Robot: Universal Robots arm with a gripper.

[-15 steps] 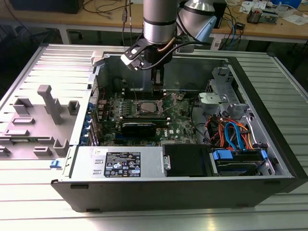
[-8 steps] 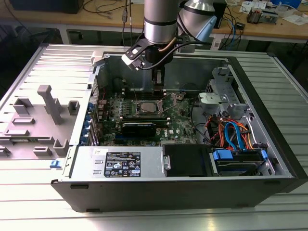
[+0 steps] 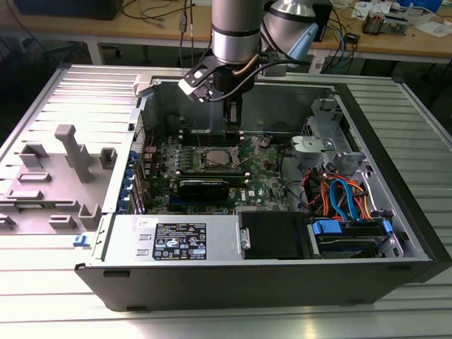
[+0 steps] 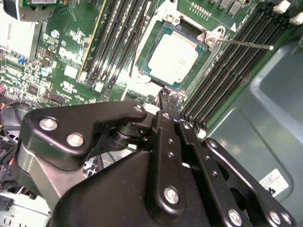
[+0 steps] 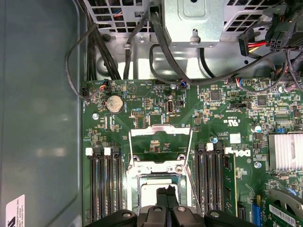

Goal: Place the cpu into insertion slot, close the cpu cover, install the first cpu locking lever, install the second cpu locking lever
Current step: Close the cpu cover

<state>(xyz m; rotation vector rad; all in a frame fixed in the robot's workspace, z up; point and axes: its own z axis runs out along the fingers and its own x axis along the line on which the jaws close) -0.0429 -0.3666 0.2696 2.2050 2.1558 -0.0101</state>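
Hovering above one cpu (image 4: pixel 173 59) in one insertion slot (image 4: pixel 202 64), the gripper (image 4: pixel 170 98) looks closed, gripping nothing.

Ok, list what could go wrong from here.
1. The gripper hangs at the edge of the cpu cover, right beside the cpu; a slight offset could scrape the chip.
2. The thin locking lever juts out across the memory slots, seemingly unlatched; it could slip away when pushed.

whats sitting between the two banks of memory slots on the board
The insertion slot, with the cpu seated in it, lies between the two banks of memory slots. It shows in both wrist views.
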